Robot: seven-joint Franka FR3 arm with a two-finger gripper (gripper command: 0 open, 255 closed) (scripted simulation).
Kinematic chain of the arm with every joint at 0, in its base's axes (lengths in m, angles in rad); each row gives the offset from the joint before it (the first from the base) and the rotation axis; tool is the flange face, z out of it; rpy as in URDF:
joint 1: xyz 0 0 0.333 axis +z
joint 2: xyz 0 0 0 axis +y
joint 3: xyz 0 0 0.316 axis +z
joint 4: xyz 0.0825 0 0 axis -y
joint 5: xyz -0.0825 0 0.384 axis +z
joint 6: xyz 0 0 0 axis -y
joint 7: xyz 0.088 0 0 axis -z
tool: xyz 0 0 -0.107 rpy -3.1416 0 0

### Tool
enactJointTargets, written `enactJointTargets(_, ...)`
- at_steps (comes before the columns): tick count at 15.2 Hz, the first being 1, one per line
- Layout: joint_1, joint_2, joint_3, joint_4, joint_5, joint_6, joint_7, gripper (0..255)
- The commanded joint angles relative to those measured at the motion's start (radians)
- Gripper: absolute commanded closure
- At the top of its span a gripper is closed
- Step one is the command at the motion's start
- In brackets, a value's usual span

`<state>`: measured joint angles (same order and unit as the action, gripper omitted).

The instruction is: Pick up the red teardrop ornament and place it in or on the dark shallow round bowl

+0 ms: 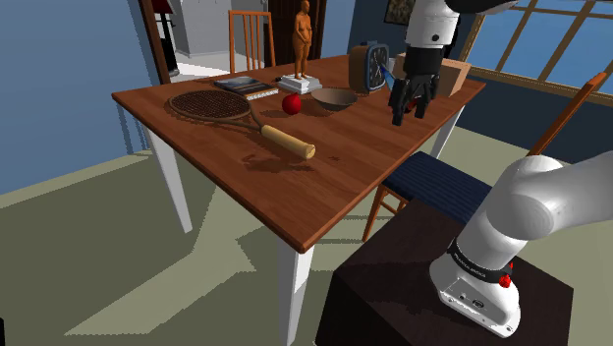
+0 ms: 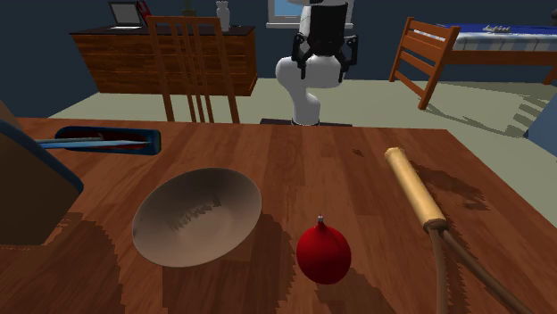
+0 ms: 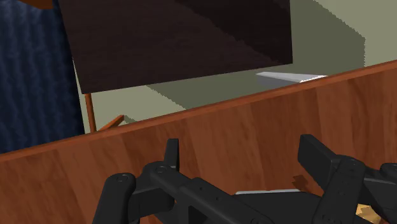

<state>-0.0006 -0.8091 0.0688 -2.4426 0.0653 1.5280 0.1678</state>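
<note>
Red teardrop ornament (image 2: 323, 252) on the tabletop (image 1: 295, 187), just beside brown shallow bowl (image 2: 198, 217), toward the edge opposite the stand. Gripper (image 1: 411, 113) has fingers apart, empty, above the stand-side edge.

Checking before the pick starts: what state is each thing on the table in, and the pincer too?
pincer: open, holding nothing, above the table.
red ornament: resting on the table beside the bowl, not held.
bowl: upright, empty.
racket: lying flat on the table.
figurine: standing upright.
</note>
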Motion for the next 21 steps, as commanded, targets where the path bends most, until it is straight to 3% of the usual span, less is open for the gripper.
enactJointTargets(1,0.0,0.0,0.0,0.0,0.0,0.0,0.0,0)
enactJointTargets(11,-0.021,0.391,-0.022,0.215,0.055,0.199,0.013,0)
enactJointTargets(21,-0.033,0.773,-0.047,0.548,0.124,0.27,0.015,0)
